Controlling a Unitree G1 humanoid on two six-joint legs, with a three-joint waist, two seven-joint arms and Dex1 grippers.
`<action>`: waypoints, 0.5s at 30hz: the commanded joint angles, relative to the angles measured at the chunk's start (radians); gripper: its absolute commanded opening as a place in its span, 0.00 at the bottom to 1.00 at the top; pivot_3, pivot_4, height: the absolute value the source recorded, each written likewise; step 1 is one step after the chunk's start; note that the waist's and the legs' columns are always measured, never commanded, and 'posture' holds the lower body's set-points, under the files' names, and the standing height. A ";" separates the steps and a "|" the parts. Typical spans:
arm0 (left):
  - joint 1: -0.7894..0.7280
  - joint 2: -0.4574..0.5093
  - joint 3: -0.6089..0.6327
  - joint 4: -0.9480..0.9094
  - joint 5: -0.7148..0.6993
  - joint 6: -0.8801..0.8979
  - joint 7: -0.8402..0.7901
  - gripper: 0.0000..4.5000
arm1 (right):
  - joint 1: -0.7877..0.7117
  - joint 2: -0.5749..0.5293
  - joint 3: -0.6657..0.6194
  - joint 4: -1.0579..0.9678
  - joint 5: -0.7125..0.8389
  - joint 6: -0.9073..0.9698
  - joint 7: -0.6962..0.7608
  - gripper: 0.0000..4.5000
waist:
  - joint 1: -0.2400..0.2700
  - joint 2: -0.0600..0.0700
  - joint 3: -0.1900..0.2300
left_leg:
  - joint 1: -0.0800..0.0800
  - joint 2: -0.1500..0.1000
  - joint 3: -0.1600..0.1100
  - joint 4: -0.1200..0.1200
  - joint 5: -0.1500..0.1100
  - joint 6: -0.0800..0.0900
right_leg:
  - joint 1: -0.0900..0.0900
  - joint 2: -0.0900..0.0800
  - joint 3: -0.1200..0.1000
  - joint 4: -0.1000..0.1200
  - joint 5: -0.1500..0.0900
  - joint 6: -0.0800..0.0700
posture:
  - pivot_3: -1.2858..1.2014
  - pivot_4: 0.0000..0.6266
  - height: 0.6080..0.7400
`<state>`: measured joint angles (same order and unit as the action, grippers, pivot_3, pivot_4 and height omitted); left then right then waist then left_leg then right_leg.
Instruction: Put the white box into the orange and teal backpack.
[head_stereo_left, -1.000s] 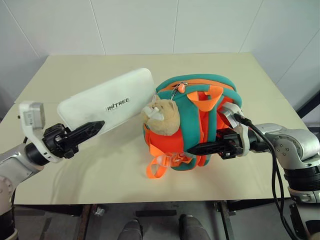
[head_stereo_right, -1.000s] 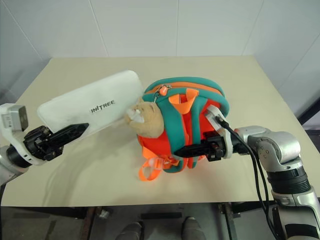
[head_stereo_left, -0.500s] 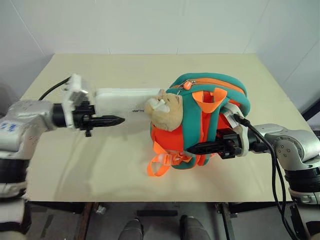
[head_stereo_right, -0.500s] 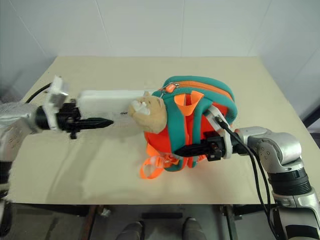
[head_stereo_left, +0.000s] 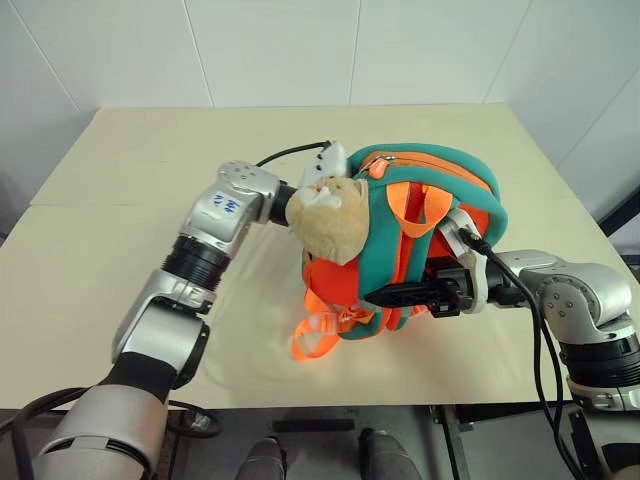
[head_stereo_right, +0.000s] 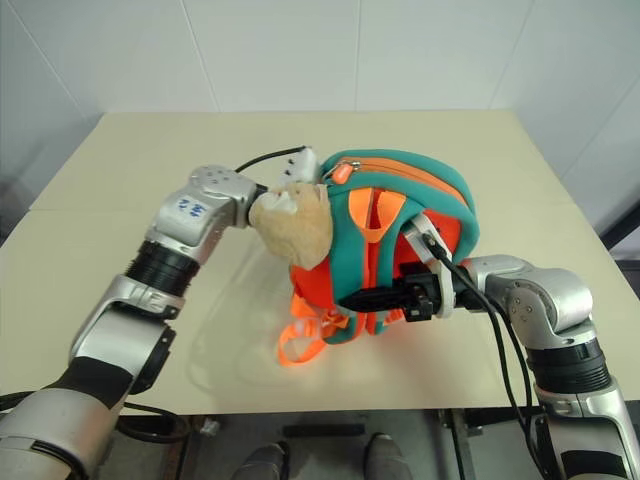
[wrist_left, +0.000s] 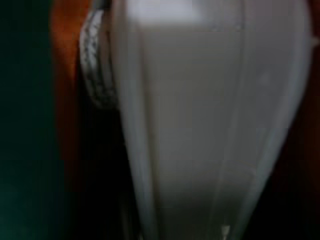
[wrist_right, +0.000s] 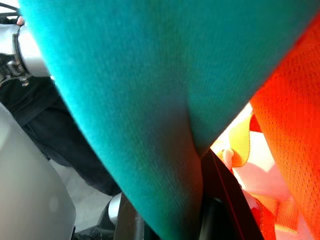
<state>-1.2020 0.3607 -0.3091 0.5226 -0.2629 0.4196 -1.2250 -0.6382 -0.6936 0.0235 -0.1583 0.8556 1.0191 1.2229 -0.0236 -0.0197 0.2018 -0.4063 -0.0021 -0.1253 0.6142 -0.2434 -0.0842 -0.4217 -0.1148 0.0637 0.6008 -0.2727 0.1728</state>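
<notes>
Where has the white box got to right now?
In the left wrist view the white box is right in front of that camera, with the orange and teal backpack fabric beside it; seemingly entering the bag, behind the plush head.

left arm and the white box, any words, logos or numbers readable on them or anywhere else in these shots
No text can be read.
Left arm: a small blue mark on its grey shell, too small and blurred to read.
White box: a plain white surface is visible in the left wrist view; no lettering shows on it.
Orange and teal backpack: no words or labels visible.
</notes>
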 joint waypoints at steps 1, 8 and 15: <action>-0.007 -0.010 0.037 -0.028 0.004 -0.003 0.009 0.32 | -0.001 0.011 -0.026 -0.049 0.031 -0.014 -0.013 0.01 | -0.001 0.000 0.000 | 0.000 0.000 0.000 0.000 0.000 0.000 | 0.000 0.000 0.000 0.000 0.000 0.000 | 0.52 0.24 1.00; 0.089 0.137 0.185 -0.085 -0.079 0.007 -0.103 0.79 | 0.025 0.018 -0.028 -0.059 0.030 -0.017 -0.029 0.01 | -0.015 0.000 0.000 | 0.002 0.000 0.000 0.001 0.001 0.001 | -0.001 0.000 0.000 0.003 0.000 -0.001 | 0.52 0.24 1.00; 0.152 0.315 0.255 -0.156 -0.098 0.041 -0.176 0.99 | 0.027 0.026 -0.012 -0.047 0.017 -0.033 -0.026 0.01 | -0.009 0.000 0.000 | 0.002 0.000 -0.001 0.001 0.002 0.001 | -0.002 0.000 0.000 0.007 -0.001 -0.001 | 0.52 0.24 1.00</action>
<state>-1.0481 0.6522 -0.0857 0.4121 -0.3368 0.4482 -1.3753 -0.6049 -0.6730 0.0202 -0.1888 0.8560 1.0030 1.1873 -0.0328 -0.0193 0.2020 -0.4045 -0.0020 -0.1262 0.6157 -0.2413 -0.0833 -0.4238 -0.1145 0.0640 0.6085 -0.2733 0.1716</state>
